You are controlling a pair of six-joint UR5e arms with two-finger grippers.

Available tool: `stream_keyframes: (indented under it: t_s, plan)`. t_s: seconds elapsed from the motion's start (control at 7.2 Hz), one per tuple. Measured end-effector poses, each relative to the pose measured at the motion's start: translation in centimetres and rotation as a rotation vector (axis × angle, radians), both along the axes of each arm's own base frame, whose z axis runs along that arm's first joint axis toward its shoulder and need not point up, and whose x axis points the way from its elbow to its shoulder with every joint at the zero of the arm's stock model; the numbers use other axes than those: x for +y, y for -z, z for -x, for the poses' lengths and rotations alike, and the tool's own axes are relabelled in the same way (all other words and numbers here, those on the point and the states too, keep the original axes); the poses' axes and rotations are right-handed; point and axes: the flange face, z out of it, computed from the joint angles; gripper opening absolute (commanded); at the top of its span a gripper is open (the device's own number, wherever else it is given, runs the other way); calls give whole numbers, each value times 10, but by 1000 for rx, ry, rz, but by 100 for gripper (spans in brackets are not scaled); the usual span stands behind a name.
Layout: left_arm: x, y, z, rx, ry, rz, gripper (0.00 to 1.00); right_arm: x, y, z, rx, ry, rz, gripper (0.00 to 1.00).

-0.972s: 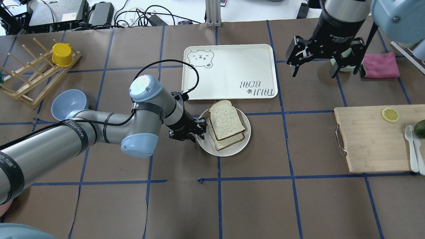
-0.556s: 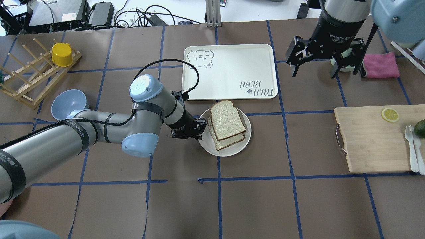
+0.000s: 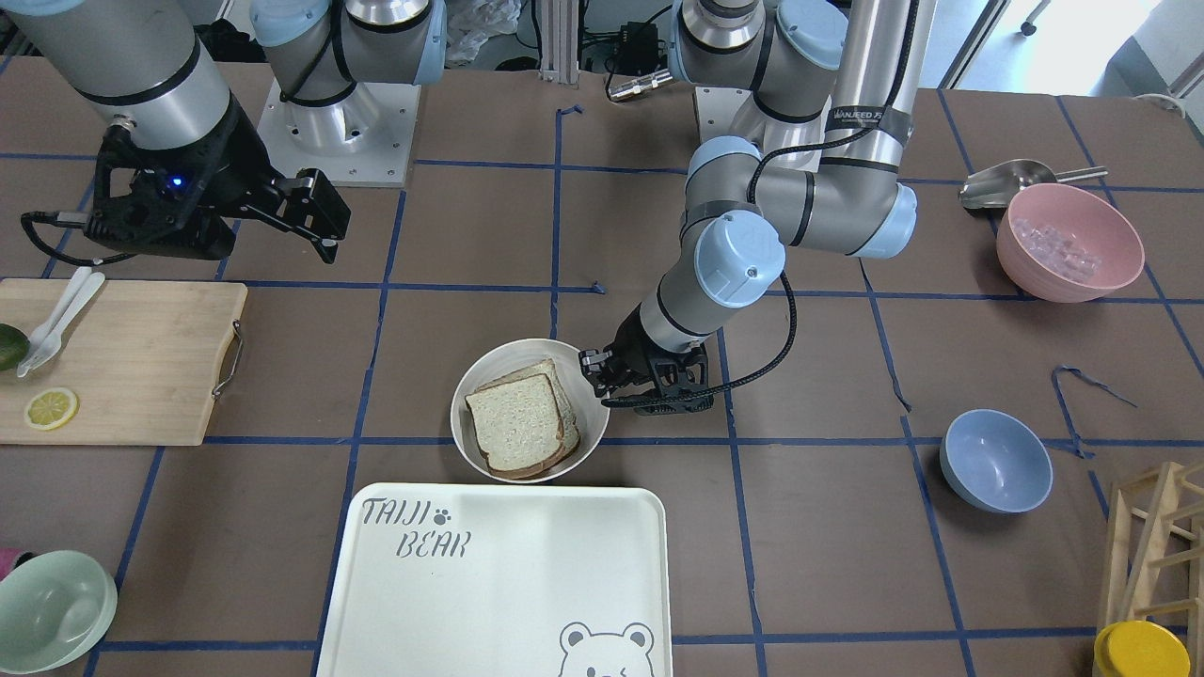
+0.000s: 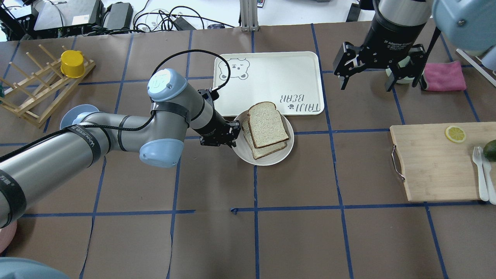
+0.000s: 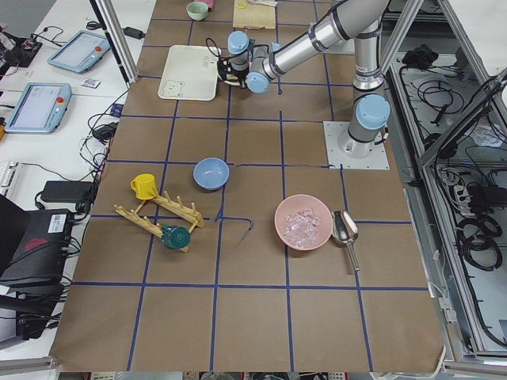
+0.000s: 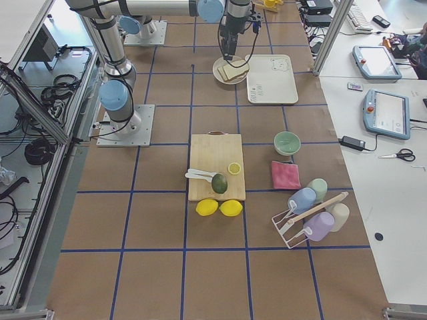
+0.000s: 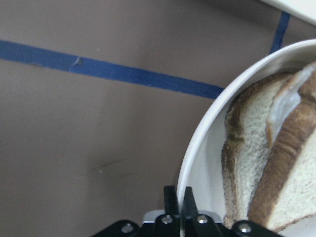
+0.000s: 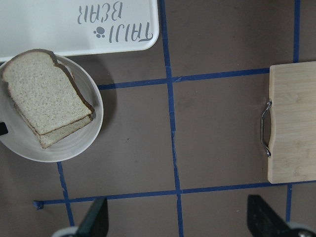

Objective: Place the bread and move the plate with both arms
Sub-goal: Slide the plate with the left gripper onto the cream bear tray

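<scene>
The cream-white plate (image 4: 271,158) is held just above mid-table, and its far rim reaches the near edge of the bear tray. Two slices lie stacked on it, the bread (image 4: 268,124) on top of a thinner slice. My left gripper (image 4: 235,133) is shut on the plate's left rim. The left wrist view shows the fingers (image 7: 171,197) clamped on the rim (image 7: 197,143) beside the bread (image 7: 247,163). My right gripper (image 4: 366,87) is open and empty, high at the far right. Its wrist view shows the plate (image 8: 29,145) and the bread (image 8: 47,96) below, to the left.
The bear-printed tray (image 4: 271,77) lies just beyond the plate. A cutting board (image 4: 434,162) with a lemon slice is at the right. A blue bowl (image 4: 73,114) lies under my left arm. A wooden rack (image 4: 35,93) and a pink cloth (image 4: 443,76) are at the far corners.
My left gripper has moved away from the robot toward the tray, taking the plate and both slices with it. The right arm has not moved.
</scene>
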Motion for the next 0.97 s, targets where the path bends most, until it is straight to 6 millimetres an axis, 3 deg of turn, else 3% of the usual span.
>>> stream_keyframes:
  t_s: [0.28,0.56,0.83,0.97]
  plan:
    - [-18,-28,0,8,-5,7,0,0,0,0,0,2,0,100]
    - [-50,-51,-2,27,-9,31,0,0,0,0,-1,3,0,100]
    - [-91,-58,2,37,-8,60,0,-2,-2,0,-1,4,16,100]
    - [-117,-49,5,41,-10,66,0,-3,-2,0,-1,5,26,100]
